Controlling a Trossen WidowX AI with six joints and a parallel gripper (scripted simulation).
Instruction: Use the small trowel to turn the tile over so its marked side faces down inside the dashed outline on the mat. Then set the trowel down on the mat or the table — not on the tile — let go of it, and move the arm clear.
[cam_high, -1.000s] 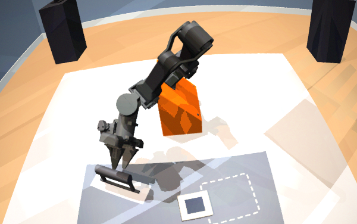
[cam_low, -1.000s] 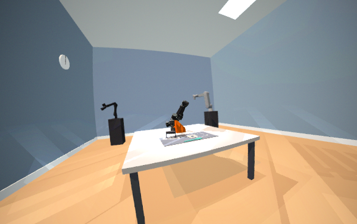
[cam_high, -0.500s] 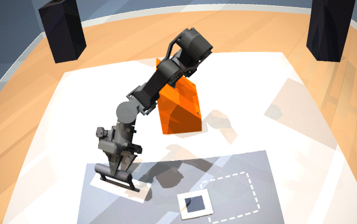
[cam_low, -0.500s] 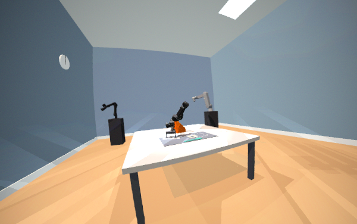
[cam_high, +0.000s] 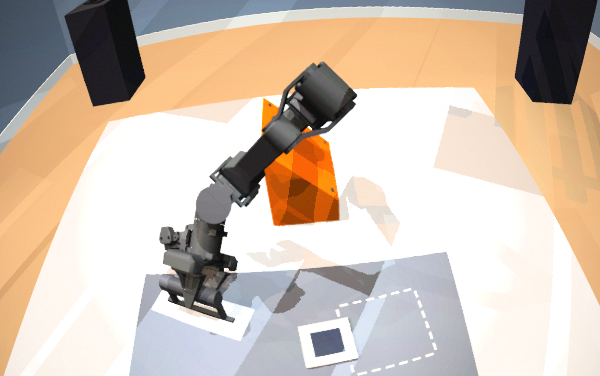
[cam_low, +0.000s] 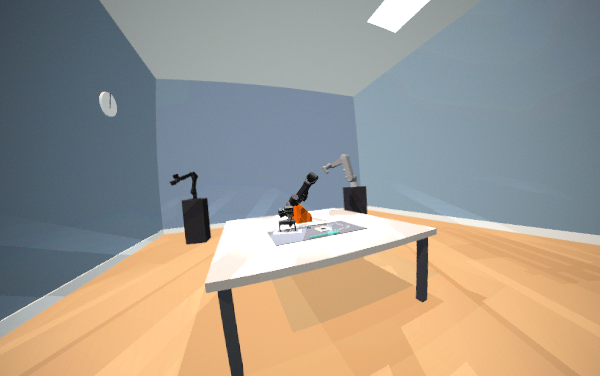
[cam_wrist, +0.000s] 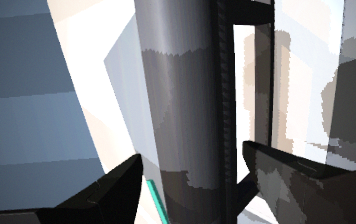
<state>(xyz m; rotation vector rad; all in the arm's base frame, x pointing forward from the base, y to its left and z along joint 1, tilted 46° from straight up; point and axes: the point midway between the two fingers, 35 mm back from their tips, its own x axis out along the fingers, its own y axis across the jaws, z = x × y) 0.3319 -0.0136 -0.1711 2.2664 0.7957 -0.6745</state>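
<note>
The trowel (cam_high: 239, 327) (cam_wrist: 182, 95) lies at the left of the grey mat (cam_high: 280, 350), its flat white blade down and its thick dark handle raised on two posts. My gripper (cam_high: 206, 295) (cam_wrist: 192, 154) is open, pointing down, with its fingers on either side of the handle; they do not pinch it. The tile (cam_high: 327, 342) (cam_low: 322, 228), white with a dark square facing up, lies flat. Its right edge overlaps the left line of the dashed outline (cam_high: 413, 290), and most of the tile is outside. The gripper partly hides the handle in the top view.
The orange base block (cam_high: 300, 200) (cam_low: 302, 214) stands behind the mat on the white table (cam_high: 125, 200) (cam_low: 250, 255). A teal strip (cam_low: 325, 234) (cam_wrist: 157, 200) runs along the mat's near side. Two other arms stand on dark pedestals (cam_low: 196, 220) (cam_low: 355, 200) beyond the table.
</note>
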